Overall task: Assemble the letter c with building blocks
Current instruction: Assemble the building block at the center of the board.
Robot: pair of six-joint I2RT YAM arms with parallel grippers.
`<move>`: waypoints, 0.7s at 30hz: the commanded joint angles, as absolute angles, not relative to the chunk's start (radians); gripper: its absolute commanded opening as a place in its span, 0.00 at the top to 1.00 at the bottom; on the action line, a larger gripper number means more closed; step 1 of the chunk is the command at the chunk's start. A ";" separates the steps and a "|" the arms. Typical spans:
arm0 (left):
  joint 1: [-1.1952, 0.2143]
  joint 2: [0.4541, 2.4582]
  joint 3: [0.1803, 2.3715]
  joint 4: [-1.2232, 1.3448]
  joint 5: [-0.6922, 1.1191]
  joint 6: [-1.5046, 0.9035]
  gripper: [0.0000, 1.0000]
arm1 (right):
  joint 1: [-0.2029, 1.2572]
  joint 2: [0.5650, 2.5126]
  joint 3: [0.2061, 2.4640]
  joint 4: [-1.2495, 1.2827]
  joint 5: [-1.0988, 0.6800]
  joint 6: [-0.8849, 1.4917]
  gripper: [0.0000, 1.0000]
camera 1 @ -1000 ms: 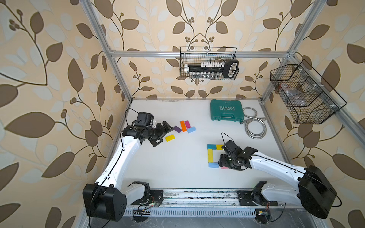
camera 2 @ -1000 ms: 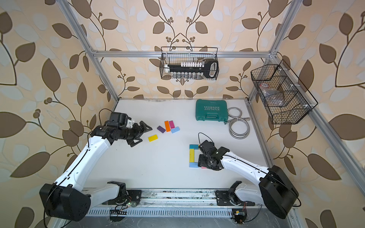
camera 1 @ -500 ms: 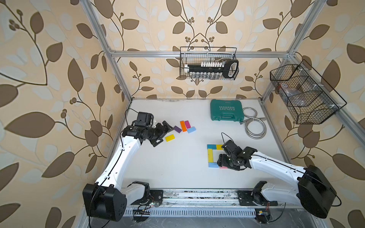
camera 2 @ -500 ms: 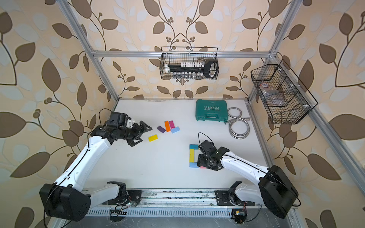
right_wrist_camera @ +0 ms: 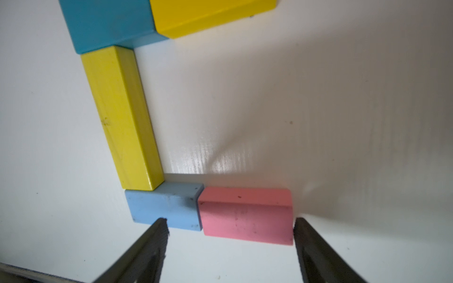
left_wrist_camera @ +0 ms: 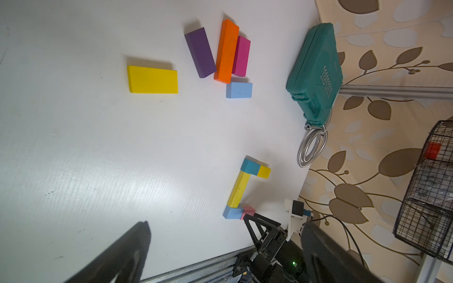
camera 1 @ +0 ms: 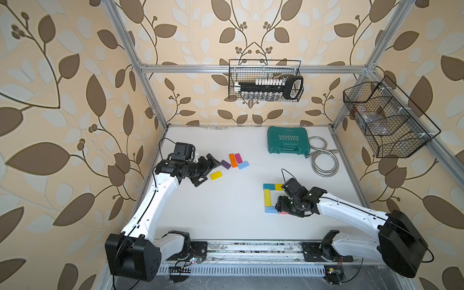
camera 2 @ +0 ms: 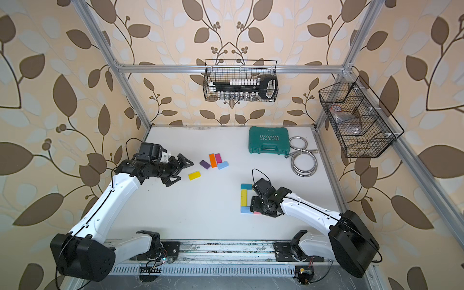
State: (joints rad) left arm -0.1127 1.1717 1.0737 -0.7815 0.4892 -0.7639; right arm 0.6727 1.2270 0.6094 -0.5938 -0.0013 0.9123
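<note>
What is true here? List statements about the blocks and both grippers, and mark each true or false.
1. The pink block meets the light blue corner block end to end. True.
2. The left gripper holds the purple block. False: its fingers are open and empty; the purple block lies on the table.
3. The long yellow bar runs from the teal block to the light blue corner block. True.
4. The orange bar is part of the C. False: it lies loose between the purple block and the magenta block.
5. The right gripper is open, the pink block between its fingers. True.
</note>
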 commanded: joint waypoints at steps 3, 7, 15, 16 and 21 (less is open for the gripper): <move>-0.123 1.150 1.066 -0.767 0.480 -0.769 0.01 | 0.672 1.206 0.598 -0.609 -0.006 0.922 0.21; -0.123 1.149 1.075 -0.772 0.480 -0.767 0.01 | 0.685 1.155 0.610 -0.665 0.008 0.925 0.21; -0.123 1.150 1.083 -0.774 0.482 -0.768 0.01 | 0.786 1.111 0.622 -0.719 0.021 0.959 0.21; -0.123 1.151 1.084 -0.773 0.482 -0.768 0.01 | 0.802 1.117 0.623 -0.719 0.024 0.966 0.21; -0.123 1.153 1.091 -0.776 0.482 -0.769 0.01 | 0.864 1.162 0.622 -0.680 0.036 1.003 0.21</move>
State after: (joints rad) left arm -0.1127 1.1717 1.0737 -0.7818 0.4896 -0.7654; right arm 0.8421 1.1358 0.6094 -0.6846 0.0093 0.9657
